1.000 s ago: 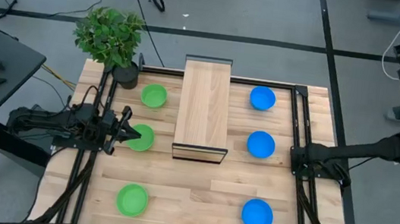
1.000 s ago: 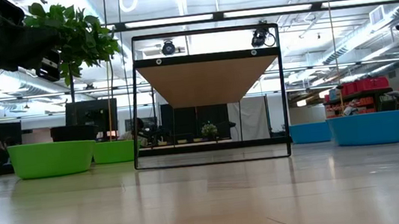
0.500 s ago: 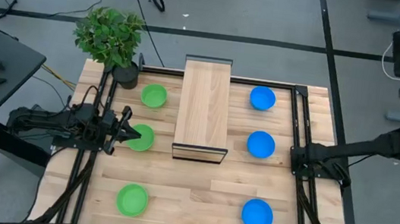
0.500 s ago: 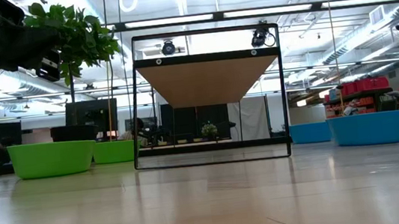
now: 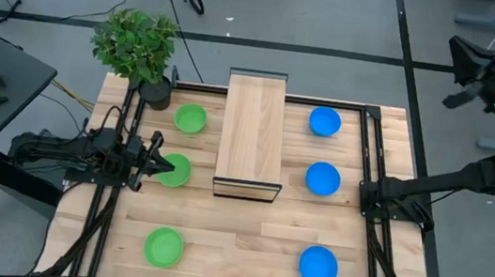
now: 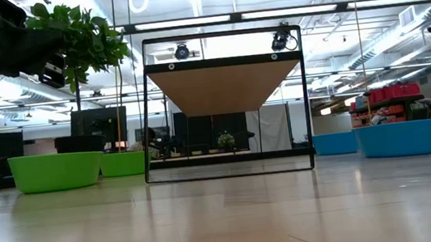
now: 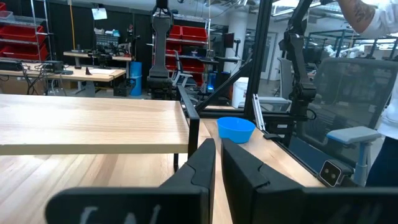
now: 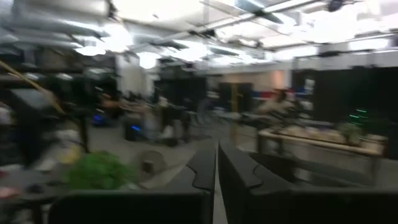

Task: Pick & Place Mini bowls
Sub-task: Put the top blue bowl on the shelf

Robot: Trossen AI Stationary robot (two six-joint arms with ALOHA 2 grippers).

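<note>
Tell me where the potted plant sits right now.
In the high view the potted plant stands at the table's far left corner, just beyond the nearest green mini bowl and left of the raised wooden shelf.

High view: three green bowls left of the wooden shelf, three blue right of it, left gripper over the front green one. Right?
Not quite. In the high view the left gripper sits at the middle green bowl, not the front green bowl. The rest holds: three green left of the wooden shelf, three blue right.

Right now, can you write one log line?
left gripper: shut, empty, over middle green bowl | right gripper: shut, raised off-table | bowls unmoved
</note>
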